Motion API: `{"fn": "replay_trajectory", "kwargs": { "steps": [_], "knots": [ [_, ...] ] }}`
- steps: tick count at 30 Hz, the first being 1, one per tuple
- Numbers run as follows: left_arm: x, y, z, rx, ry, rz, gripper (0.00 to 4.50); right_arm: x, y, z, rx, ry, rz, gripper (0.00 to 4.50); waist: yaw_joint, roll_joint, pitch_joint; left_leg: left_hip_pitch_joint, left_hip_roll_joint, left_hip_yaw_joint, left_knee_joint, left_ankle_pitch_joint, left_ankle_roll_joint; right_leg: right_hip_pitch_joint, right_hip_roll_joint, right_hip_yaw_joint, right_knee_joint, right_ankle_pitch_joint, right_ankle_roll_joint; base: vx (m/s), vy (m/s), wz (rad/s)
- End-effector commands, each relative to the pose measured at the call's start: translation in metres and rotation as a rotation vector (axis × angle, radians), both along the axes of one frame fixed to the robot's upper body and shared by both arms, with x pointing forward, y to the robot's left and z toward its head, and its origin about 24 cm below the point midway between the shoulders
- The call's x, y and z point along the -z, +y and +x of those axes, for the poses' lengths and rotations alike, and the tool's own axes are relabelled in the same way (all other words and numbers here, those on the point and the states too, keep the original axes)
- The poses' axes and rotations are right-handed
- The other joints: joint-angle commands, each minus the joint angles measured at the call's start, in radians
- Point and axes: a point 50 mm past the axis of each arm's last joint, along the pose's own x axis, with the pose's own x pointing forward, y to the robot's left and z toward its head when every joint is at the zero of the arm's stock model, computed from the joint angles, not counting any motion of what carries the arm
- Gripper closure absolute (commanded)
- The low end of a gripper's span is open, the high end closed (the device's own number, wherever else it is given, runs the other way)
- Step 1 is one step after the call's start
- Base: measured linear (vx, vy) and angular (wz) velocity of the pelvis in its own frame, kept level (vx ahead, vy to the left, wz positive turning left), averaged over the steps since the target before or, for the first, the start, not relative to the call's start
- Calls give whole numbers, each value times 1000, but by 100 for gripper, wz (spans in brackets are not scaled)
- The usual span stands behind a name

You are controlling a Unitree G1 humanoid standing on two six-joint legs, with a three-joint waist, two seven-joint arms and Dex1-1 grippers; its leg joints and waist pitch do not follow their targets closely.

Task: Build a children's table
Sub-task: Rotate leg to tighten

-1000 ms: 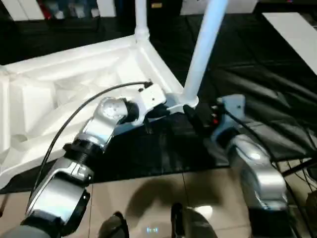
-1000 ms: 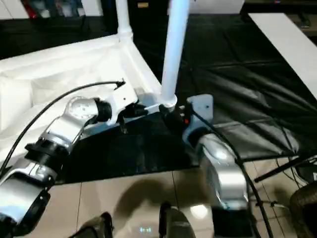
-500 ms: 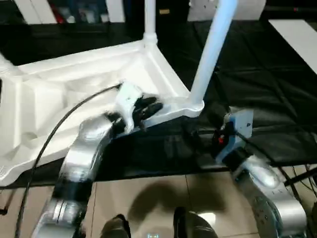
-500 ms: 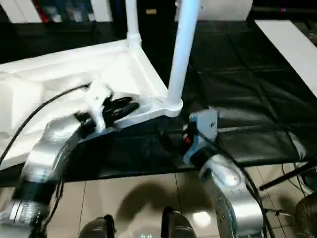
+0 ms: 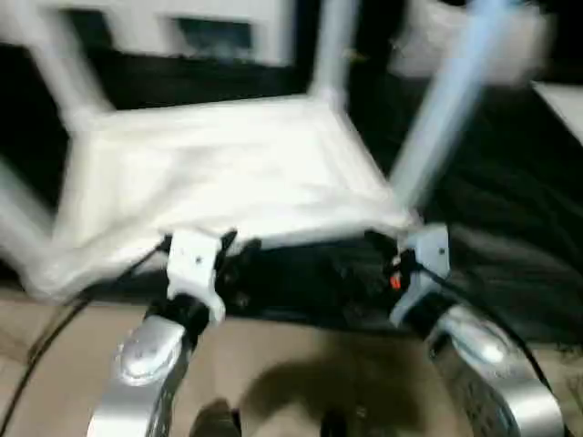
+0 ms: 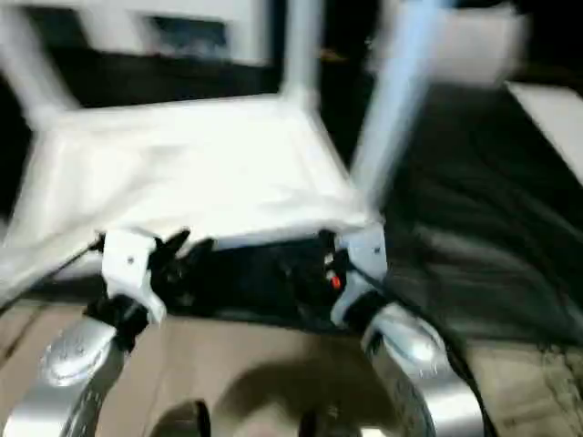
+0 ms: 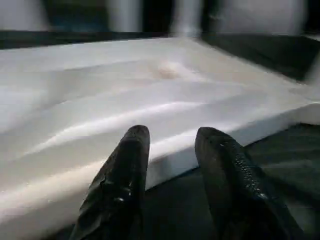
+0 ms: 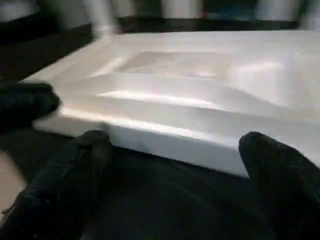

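The children's table lies upside down, its white top [image 5: 228, 173] showing the ribbed underside. White legs stand up from its corner sockets: one at the near right [image 5: 446, 109], one at the far right [image 5: 332, 50], two at the left [image 5: 50, 64]. My left gripper [image 5: 239, 259] hovers just in front of the top's near edge [image 7: 210, 150]; its fingers [image 7: 127, 165] stand apart with nothing between them. My right gripper [image 5: 369, 255] sits close to the near right corner, fingers [image 8: 270, 165] spread wide and empty, facing the same edge [image 8: 165, 142].
A black mat [image 5: 510, 200] lies under the table and stretches to the right. Tan tiled floor [image 5: 301, 364] runs in front of it, under my forearms. White furniture [image 5: 228, 18] stands at the back and a white panel [image 5: 560, 100] at the far right.
My left gripper has let go of the table's near rim, opened and drawn back. The right gripper has backed away from the near right leg's base. The camera has tilted up.
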Motion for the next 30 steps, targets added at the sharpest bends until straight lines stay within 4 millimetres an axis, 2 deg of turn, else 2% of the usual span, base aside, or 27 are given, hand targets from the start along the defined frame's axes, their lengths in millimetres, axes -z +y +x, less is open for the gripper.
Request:
{"fn": "replay_trajectory", "kwargs": {
  "steps": [1,2,3,4,5,6,8,9,10,11,12,13,14,15,16,17,18,19,20,21,22,23,24,25,26,28,30],
  "knots": [
    [-1,-3,1,-10,6,27,244,0,1,1,-2,-13,-9,0,-44,-16,-7,67,-43,-25,119,-221,35,-12,-189,44,-299,-1184,-142,78,48,80],
    [0,-3,0,-15,9,31,244,-1,2,2,4,-20,-7,0,-49,-2,-44,109,-24,-27,52,-314,38,48,-155,34,-251,-995,-139,78,48,80],
    [0,-3,0,-15,9,31,244,-1,2,2,4,-20,-7,0,-49,16,-43,101,-6,-25,-11,-385,35,75,-113,1,-225,-826,-132,38,70,75],
    [0,-4,0,-6,9,39,244,-1,1,4,17,-18,6,0,-94,64,-56,150,54,-74,-150,-698,-33,32,14,-9,-119,-485,-101,22,67,47],
    [-1,-5,0,7,9,40,244,-2,1,5,27,-20,11,0,-116,55,-61,146,84,-133,-224,-747,-53,23,37,12,-29,-114,-81,58,119,36],
    [-1,-6,0,18,7,37,244,-2,0,6,32,-22,8,0,-115,63,-61,159,72,-133,-231,-680,9,0,44,21,-24,-13,-56,25,97,0],
    [-1,-7,0,29,11,39,244,-3,0,7,32,-35,0,0,-125,51,-58,162,67,-116,-236,-637,69,-5,30,34,-35,14,-50,73,45,-6],
    [-1,-7,-1,40,17,39,244,-4,0,7,31,-51,-7,0,-135,4,-75,145,22,-69,-215,-508,139,38,-13,78,-114,18,-58,118,22,-2],
    [-1,-7,-1,47,20,38,244,-5,0,8,30,-63,-13,0,-113,-26,-88,102,-47,-7,-146,-342,175,96,-56,156,-183,-150,-145,130,-32,3],
    [-1,-7,-1,47,20,38,244,-5,0,8,30,-63,-13,0,-98,-29,-100,47,-65,-8,-87,-221,191,169,-106,212,-206,-235,-201,214,-30,0],
    [1,-10,-4,80,24,27,244,-5,-2,9,42,-79,-10,0,-72,-29,-106,21,-54,-14,-42,-141,196,200,-156,250,-236,-291,-258,151,-33,2],
    [2,-10,-7,98,33,25,244,-4,-2,9,37,-71,-5,0,-61,-31,-118,-25,-29,-35,-20,-5,158,213,-166,255,-213,-98,-347,161,1,-5],
    [4,-9,-9,111,51,18,244,-4,-1,9,27,-64,11,0,-53,-20,-128,-34,-24,-38,-38,70,135,209,-140,233,-185,86,-378,77,-1,-2],
    [6,-8,-12,133,60,15,244,-5,0,8,21,-54,30,0,-59,14,-138,-2,-8,-28,-145,385,133,126,7,102,-93,519,-297,84,-24,-4],
    [6,-8,-15,162,63,3,244,-5,0,9,28,-53,34,0,-74,23,-137,17,4,-45,-134,481,190,92,38,92,-76,542,-245,97,-18,-6],
    [6,-7,-17,175,66,-14,244,-6,0,10,28,-61,30,0,-79,45,-168,110,39,-97,-92,801,241,10,38,99,-52,482,-157,97,-18,-6],
    [5,-7,-18,184,67,-28,244,-6,0,11,25,-66,34,0,-80,43,-167,132,57,-113,-85,943,241,-23,20,120,-65,416,-109,116,19,1],
    [3,-6,-20,203,62,-45,244,-7,1,12,20,-70,39,0,-73,31,-158,117,30,-103,-85,1035,206,-19,-3,147,-96,371,-36,54,22,8],
    [2,-5,-21,213,58,-52,244,-8,1,12,18,-70,43,0,-73,31,-158,117,30,-103,-85,1035,206,-19,-3,147,-96,371,-36,54,22,8],
    [3,-3,-21,220,72,-36,244,-7,2,13,2,-70,26,0,-60,2,-145,42,-24,-40,-111,676,150,47,1,155,-110,446,-48,0,0,0],
    [3,-3,-21,220,73,-34,244,-7,2,13,0,-70,24,0,-56,1,-141,30,-24,-32,-124,533,130,59,-2,155,-115,438,-53,0,0,0],
    [5,-1,-23,239,89,-10,244,-8,1,15,1,-88,-22,0,-55,1,-133,22,-14,-24,-144,267,94,69,-11,157,-127,371,-78,0,0,0],
    [6,1,-24,249,101,-9,244,-7,0,15,3,-73,-40,0,-56,3,-127,21,-10,-24,-155,157,77,73,-13,156,-134,314,-92,-53,-30,-1],
    [7,2,-26,265,112,0,244,-5,-3,15,15,-55,-84,0,-60,5,-120,27,-1,-23,-171,-6,53,71,-11,153,-144,193,-124,-95,-32,-2],
    [8,3,-27,269,118,5,244,-4,-5,15,24,-45,-100,0,-62,7,-118,28,2,-24,-178,-49,46,73,-11,151,-146,149,-137,-95,-32,-2],
    [10,9,-33,283,143,13,244,-2,-17,16,77,-11,-159,0,-68,6,-104,35,15,-11,-194,-189,39,58,-10,155,-163,-30,-170,-77,-22,2],
    [11,14,-36,284,156,15,244,-3,-29,18,131,-7,-187,0,-68,6,-95,39,19,-6,-205,-285,19,51,-12,158,-172,-188,-164,-71,-12,2]
  ]
}}
